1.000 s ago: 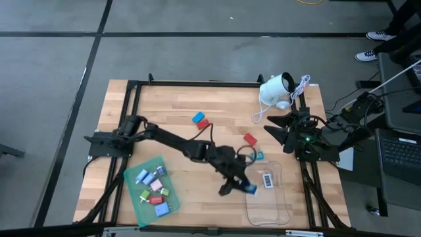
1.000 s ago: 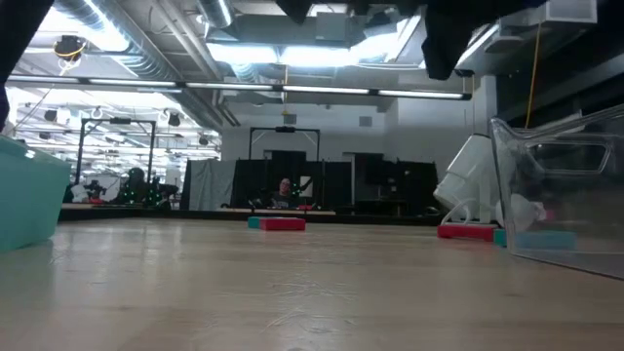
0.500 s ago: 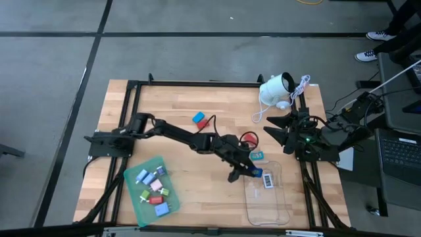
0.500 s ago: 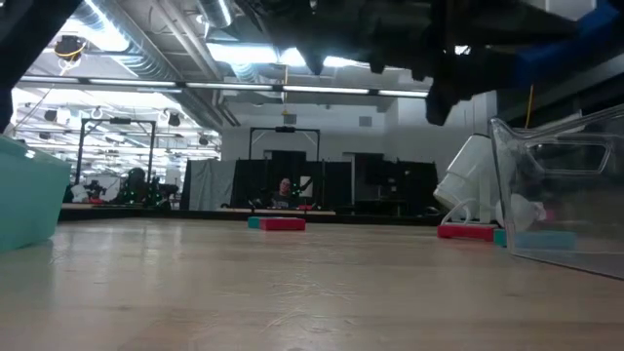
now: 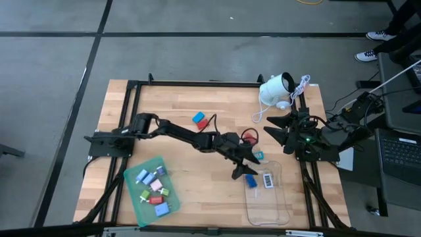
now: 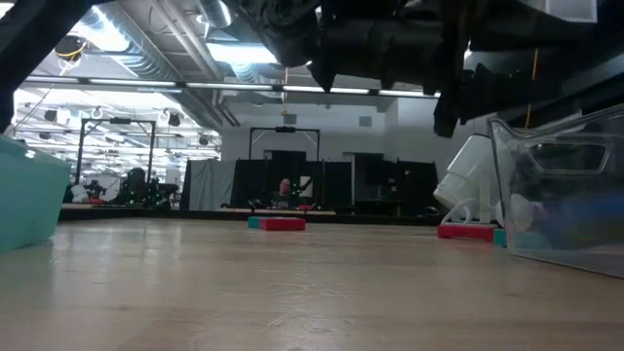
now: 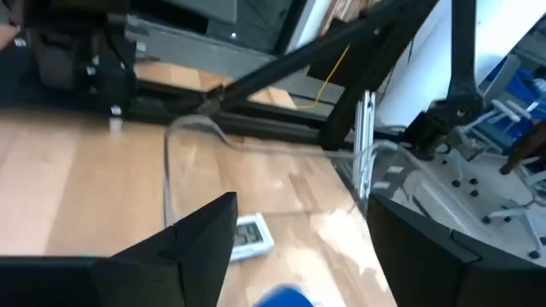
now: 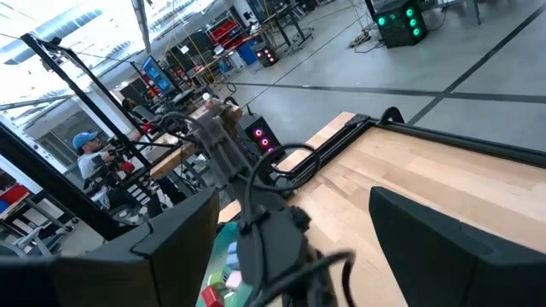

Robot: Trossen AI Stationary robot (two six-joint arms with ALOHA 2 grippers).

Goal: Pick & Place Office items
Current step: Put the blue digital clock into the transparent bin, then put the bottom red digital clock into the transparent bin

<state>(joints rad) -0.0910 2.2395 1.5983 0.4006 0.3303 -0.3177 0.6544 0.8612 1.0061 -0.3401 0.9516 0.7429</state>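
Office items: most already sit in the green tray (image 5: pixel 131 183) at the near left of the bench (image 5: pixel 177 184), a cluster of small blue, pink, red, green and white pieces (image 5: pixel 156 189). The clear tray (image 5: pixel 279 210) at the near right holds a white labelled piece (image 5: pixel 268 180) and a blue piece (image 5: pixel 251 181) at its far end; whether the blue one has settled flat, hard to say from above.

Left out on the bench: a blue piece (image 5: pixel 198 118) touching a red one (image 5: pixel 203 123) at the far middle, another red piece (image 5: pixel 249 139) near the centre right, and a teal piece (image 5: pixel 259 156) just beside the clear tray's far edge. So four loose, by my count; the sorting looks well past halfway.

Left end effector (image 5: pixel 243 168) hangs over the far left corner of the clear tray, fingers spread, nothing between them; blue piece just beneath it.

Right end effector (image 5: pixel 276 131) waits at the far right of the bench, jaws wide, empty.

White corded device (image 5: pixel 276 89) at the far right corner, untouched.
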